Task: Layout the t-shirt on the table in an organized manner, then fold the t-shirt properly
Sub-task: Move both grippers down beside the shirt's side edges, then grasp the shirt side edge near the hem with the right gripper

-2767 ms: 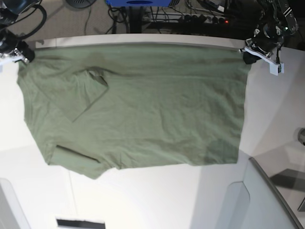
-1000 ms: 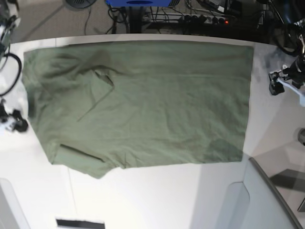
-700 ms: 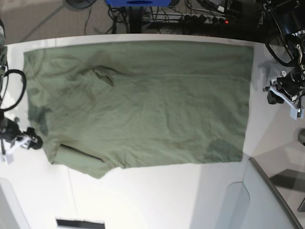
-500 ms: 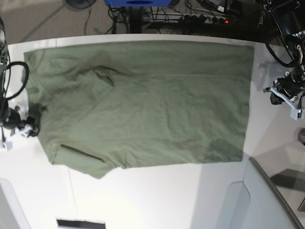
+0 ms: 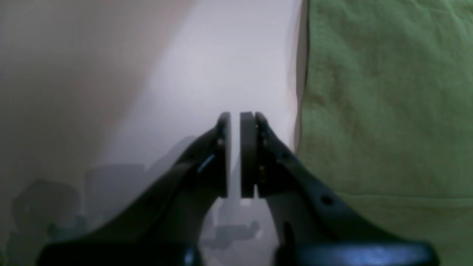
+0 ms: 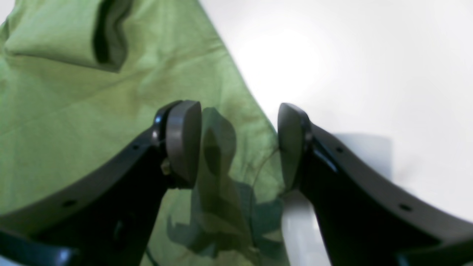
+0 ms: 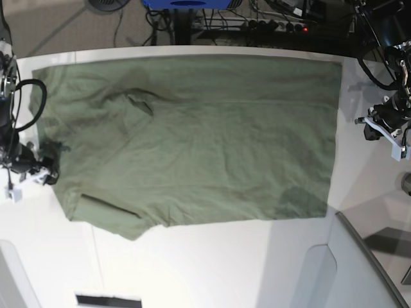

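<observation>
The olive-green t-shirt point(image 7: 192, 141) lies spread flat across the white table point(image 7: 192, 269), with a folded sleeve point(image 7: 106, 208) at its near left corner. My right gripper point(image 7: 46, 174) is at the shirt's left edge. In the right wrist view it point(image 6: 238, 111) stands open, one finger point(image 6: 183, 140) over the shirt point(image 6: 74, 92) and the other over bare table point(image 6: 351, 55). My left gripper point(image 7: 369, 127) hovers over the table just off the shirt's right edge. Its point(image 5: 235, 118) jaws are shut on nothing, with the shirt point(image 5: 388, 92) beside it.
A grey angled panel point(image 7: 359, 269) rises at the near right corner. Cables and a power strip point(image 7: 276, 25) run behind the table's far edge. A dark strip point(image 7: 108, 299) sits at the bottom left.
Both grippers have let go of the shirt's far corners and come down its sides. My left gripper has closed. My right gripper has shifted in against the shirt's left edge.
</observation>
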